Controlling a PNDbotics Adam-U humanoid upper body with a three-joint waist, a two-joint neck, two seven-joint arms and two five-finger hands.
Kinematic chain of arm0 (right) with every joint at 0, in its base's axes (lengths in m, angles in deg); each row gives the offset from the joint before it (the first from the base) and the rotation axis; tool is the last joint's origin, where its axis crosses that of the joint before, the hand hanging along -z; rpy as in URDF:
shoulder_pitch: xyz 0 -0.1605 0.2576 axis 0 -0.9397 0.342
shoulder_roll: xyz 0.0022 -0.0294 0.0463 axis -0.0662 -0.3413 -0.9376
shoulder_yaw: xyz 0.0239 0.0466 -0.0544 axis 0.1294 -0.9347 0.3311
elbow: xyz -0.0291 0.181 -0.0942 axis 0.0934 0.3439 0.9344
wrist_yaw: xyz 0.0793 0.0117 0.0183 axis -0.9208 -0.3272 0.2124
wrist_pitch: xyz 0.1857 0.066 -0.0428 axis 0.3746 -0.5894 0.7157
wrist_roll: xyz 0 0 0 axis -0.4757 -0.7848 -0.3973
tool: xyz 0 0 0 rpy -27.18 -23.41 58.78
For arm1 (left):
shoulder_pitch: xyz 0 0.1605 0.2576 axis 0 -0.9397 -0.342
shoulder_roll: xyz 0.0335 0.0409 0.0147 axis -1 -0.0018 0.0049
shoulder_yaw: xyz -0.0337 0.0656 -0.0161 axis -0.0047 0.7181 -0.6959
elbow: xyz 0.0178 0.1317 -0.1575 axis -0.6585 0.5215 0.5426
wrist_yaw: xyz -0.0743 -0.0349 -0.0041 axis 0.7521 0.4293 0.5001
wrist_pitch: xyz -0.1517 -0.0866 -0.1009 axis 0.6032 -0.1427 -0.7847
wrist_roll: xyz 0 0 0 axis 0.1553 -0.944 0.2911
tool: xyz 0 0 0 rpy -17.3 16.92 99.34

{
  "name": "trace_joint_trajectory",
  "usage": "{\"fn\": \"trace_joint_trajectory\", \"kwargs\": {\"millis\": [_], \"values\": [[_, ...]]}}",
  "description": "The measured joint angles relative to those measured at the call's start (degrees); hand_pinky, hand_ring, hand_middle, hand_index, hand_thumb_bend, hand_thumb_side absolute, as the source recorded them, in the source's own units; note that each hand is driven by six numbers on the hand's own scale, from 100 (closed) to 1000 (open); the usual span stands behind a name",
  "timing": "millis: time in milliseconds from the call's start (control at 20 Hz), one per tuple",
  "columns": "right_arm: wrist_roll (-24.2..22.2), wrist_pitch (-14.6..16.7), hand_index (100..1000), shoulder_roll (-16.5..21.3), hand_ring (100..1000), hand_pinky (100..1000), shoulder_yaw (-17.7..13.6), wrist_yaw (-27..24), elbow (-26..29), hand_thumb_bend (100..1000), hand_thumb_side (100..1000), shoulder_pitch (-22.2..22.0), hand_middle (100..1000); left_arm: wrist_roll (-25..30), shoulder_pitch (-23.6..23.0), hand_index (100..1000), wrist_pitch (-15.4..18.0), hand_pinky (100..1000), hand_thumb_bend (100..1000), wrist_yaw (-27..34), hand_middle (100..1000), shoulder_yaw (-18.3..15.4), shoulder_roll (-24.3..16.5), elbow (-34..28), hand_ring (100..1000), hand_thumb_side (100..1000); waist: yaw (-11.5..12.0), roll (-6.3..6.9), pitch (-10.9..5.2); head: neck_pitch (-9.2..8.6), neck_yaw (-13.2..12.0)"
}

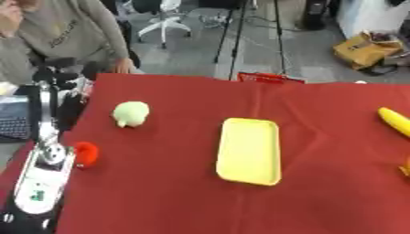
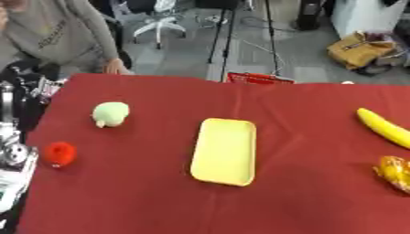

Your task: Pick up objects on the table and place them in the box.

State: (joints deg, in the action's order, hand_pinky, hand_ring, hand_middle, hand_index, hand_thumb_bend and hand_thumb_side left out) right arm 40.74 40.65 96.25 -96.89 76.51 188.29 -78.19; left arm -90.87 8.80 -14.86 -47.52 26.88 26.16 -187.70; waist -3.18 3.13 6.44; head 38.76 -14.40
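Your left arm (image 1: 44,176) sits by the red ball (image 1: 86,153); its hand's fingers I can't tell. Reach over it, then carry to the yellow tray (image 1: 249,151).

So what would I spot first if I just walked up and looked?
Probably the big red cloth covering the table, with the yellow tray lying flat in the middle. To the left sit a pale green toy and a fuzzy red ball near the edge, and on the right a banana with an orange thing below it.
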Motion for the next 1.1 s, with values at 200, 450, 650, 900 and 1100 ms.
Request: {"fn": "trace_joint_trajectory", "kwargs": {"millis": [200, 450, 650, 900, 1100], "values": [[-0.03, 0.01, 851, 0.03, 689, 624, 0.00, 0.00, 0.00, 100, 674, -0.01, 780, 7.08, -1.97, 818, -4.58, 727, 825, -5.95, 769, -0.20, -3.74, 2.85, 718, 647, -0.15, 0.29, 0.00, -0.02, -0.03], [-0.11, 0.07, 851, 0.05, 689, 624, 0.00, 0.01, 0.00, 100, 675, -0.02, 779, 22.81, -1.69, 838, -10.93, 754, 860, -19.60, 718, -0.16, -6.36, 6.56, 723, 578, -0.28, 0.31, 0.00, -0.02, -0.04], [-0.16, 0.13, 851, 0.06, 688, 624, 0.00, 0.01, 0.00, 100, 675, -0.03, 780, 30.64, 0.18, 839, -13.76, 752, 888, -29.20, 712, 0.23, -6.47, 8.28, 721, 556, -0.37, 0.31, 0.00, -0.02, -0.29], [-0.26, 0.20, 851, 0.06, 688, 624, 0.02, 0.01, 0.00, 100, 675, -0.03, 779, 35.00, 3.08, 866, -15.01, 779, 902, -34.22, 743, 1.45, -6.35, 11.26, 748, 523, -0.57, 0.31, 0.00, -0.07, -0.50], [-0.27, 0.20, 851, 0.06, 688, 624, 0.02, 0.01, 0.00, 100, 675, -0.03, 779, 39.45, 5.01, 869, -16.09, 796, 899, -36.81, 748, 1.97, -6.15, 15.07, 761, 494, -0.66, 0.31, 0.00, -0.07, -0.55]]}}
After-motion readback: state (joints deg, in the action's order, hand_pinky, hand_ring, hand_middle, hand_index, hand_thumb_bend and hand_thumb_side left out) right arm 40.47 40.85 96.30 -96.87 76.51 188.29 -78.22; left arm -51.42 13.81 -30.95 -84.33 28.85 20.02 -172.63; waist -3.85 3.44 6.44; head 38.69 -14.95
